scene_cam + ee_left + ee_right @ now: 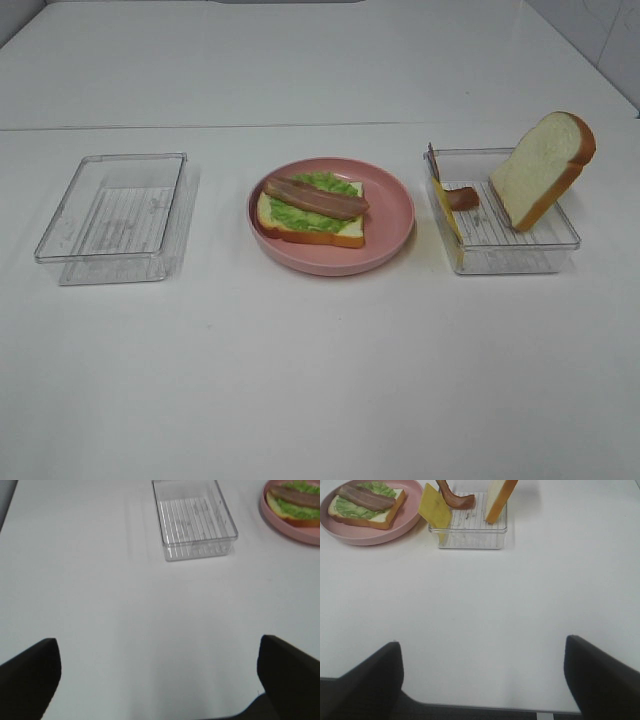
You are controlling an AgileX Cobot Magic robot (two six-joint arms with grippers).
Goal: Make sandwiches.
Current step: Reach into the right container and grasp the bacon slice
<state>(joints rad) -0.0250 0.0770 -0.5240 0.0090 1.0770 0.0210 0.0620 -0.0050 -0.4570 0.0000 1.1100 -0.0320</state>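
Observation:
A half-built sandwich [312, 210] lies on the round pink plate [395, 215]: a bread slice, green lettuce [300, 216] and one bacon strip [317, 198] on top. It also shows in the right wrist view [365, 505] and the left wrist view [295, 505]. The clear right tray [520, 255] holds a second bread slice [540, 165] leaning upright, a bacon strip [461, 197] and a yellow cheese slice [446, 212] against its left wall. My left gripper [160, 680] and right gripper [482, 680] are open, empty and well back from the food. Neither shows in the exterior view.
An empty clear tray [115, 215] stands left of the plate, also in the left wrist view [194, 520]. White tabletop stretches between the grippers and the trays. A seam in the table runs across behind the trays.

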